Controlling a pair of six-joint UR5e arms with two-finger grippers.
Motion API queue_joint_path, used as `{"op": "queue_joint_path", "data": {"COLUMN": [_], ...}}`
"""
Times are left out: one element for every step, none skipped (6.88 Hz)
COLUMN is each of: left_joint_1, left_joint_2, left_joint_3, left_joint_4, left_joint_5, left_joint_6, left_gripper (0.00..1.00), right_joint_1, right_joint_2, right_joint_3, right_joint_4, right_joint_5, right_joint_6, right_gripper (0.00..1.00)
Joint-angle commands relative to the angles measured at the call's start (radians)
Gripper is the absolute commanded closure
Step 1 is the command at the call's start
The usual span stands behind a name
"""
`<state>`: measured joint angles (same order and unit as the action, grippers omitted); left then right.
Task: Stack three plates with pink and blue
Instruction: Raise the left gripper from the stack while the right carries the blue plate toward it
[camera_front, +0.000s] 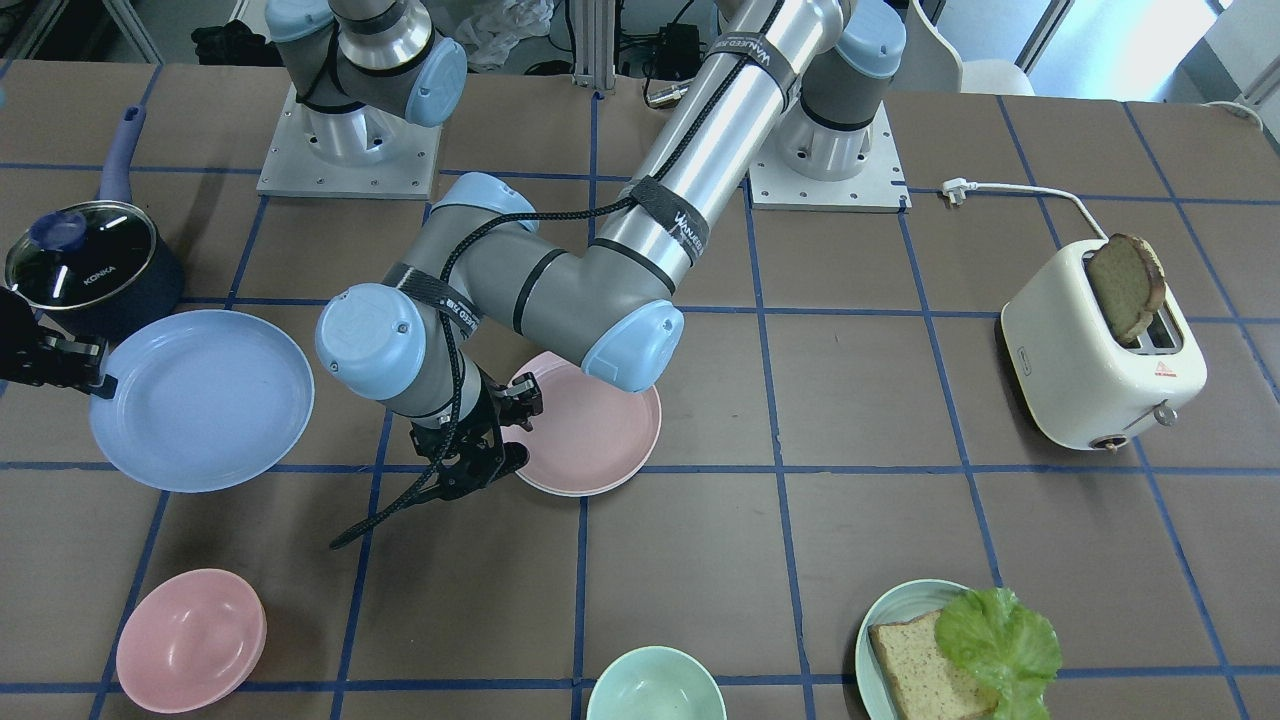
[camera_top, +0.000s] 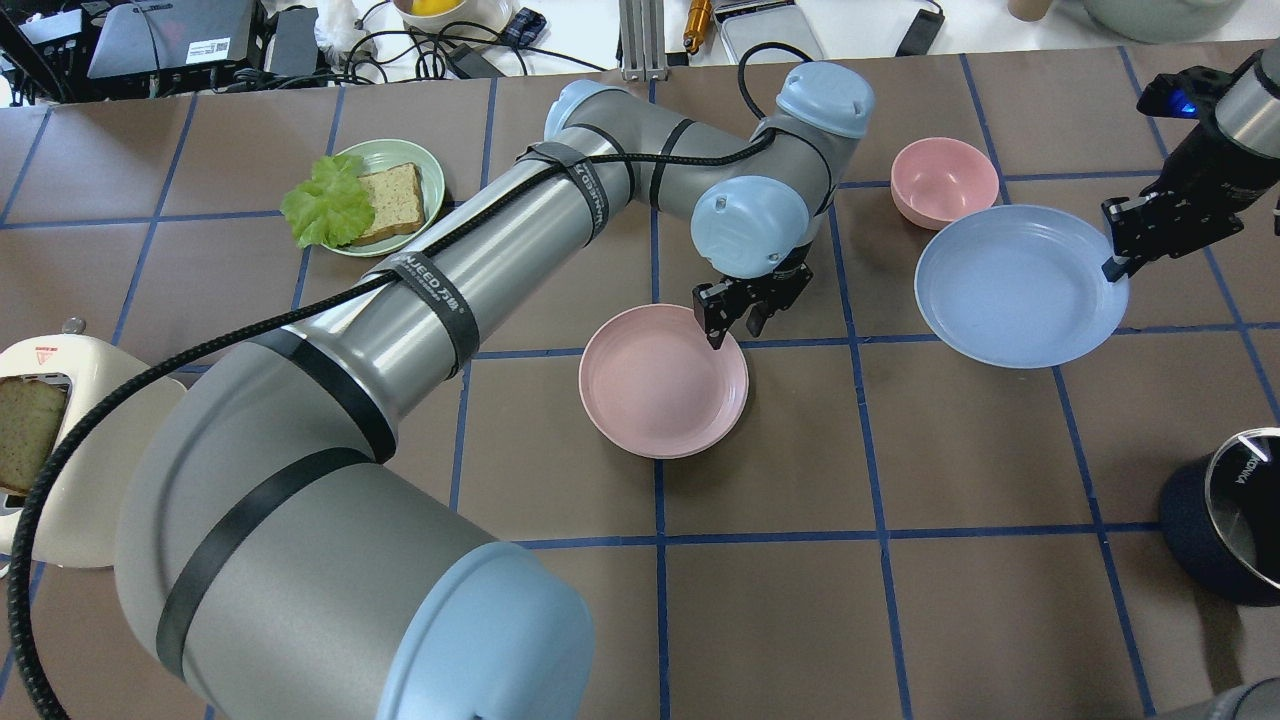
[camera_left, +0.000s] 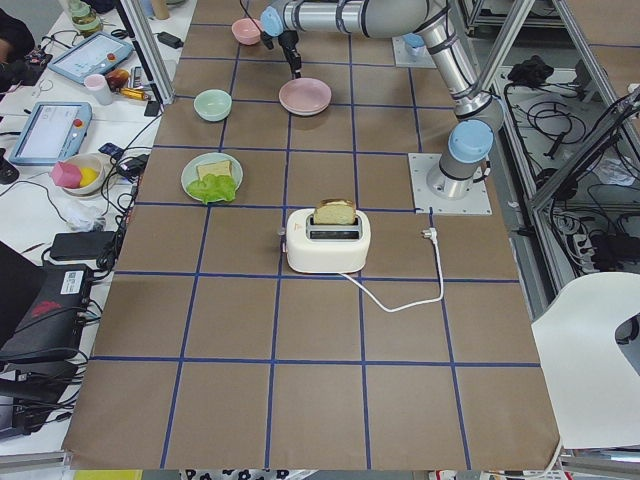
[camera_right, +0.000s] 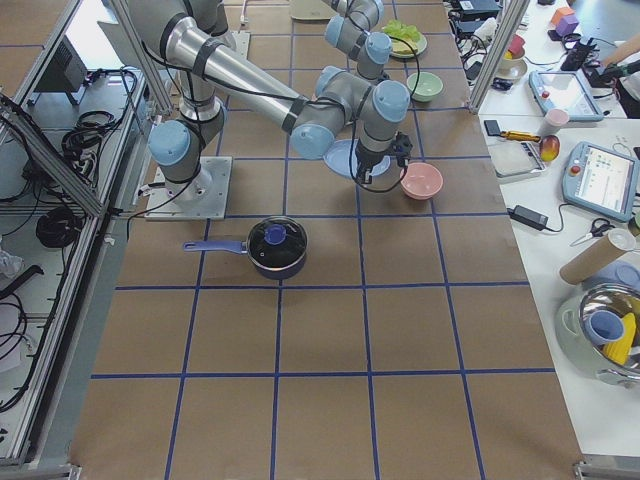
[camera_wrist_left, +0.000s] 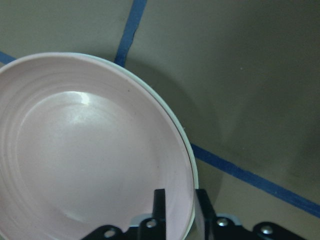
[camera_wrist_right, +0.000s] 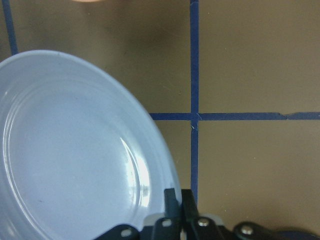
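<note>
Nearest the robot, a dark lidded pot (camera_top: 1228, 525) stands at its right and a white toaster (camera_top: 70, 500) with a slice of bread in it at its left. Farther out, mid-worktop (camera_top: 960, 450), lies the pink plate (camera_top: 655, 385); the left wrist view shows a thin paler edge just outside its rim, so it appears to rest on a pale plate (camera_wrist_left: 189, 146). The left tool (camera_top: 735, 335) stands astride the far rim of the pink plate with its fingers spread, one inside and one outside. Off to the robot's right, the right tool (camera_top: 1113, 262) pinches the rim of the blue plate (camera_top: 1015, 290), which looks lifted off the worktop. Beyond it sits a pink bowl (camera_top: 943, 180), and far left a green plate (camera_top: 418, 160) with bread and lettuce.
</note>
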<state>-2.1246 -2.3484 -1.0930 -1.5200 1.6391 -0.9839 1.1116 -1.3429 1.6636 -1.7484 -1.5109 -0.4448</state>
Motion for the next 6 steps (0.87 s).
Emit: {"op": "queue_joint_path", "data": {"left_joint_1": [0.012, 0.032, 0.061, 0.095, 0.129, 0.162], "left_joint_2": [0.055, 0.092, 0.134, 0.177, 0.22, 0.259], "left_joint_3": [0.002, 0.001, -0.001, -0.004, -0.01, -0.016], "left_joint_4": [-0.002, -0.017, -0.038, -0.039, -0.04, -0.042], "left_joint_5": [0.007, 0.01, 0.013, 0.014, 0.014, 0.014], "left_joint_6": [0.019, 0.081, 0.175, 0.273, 0.368, 0.446], "left_gripper": [0.0, 0.0, 0.0, 0.0, 0.0, 0.0], "right_joint_1": [-0.001, -0.001, -0.001, 0.0, 0.014, 0.042], "right_joint_2": [-0.001, -0.001, -0.002, -0.004, -0.007, -0.01], "right_joint_3": [-0.001, 0.001, -0.004, -0.007, -0.007, -0.008], "right_joint_4": [0.001, 0.001, -0.002, 0.0, 0.001, 0.0], "right_joint_5": [0.0, 0.0, 0.001, 0.006, 0.003, 0.012], "right_joint_6": [0.0, 0.0, -0.002, 0.001, 0.009, 0.012], "right_gripper": [1.0, 1.0, 1.0, 1.0, 1.0, 1.0]}}
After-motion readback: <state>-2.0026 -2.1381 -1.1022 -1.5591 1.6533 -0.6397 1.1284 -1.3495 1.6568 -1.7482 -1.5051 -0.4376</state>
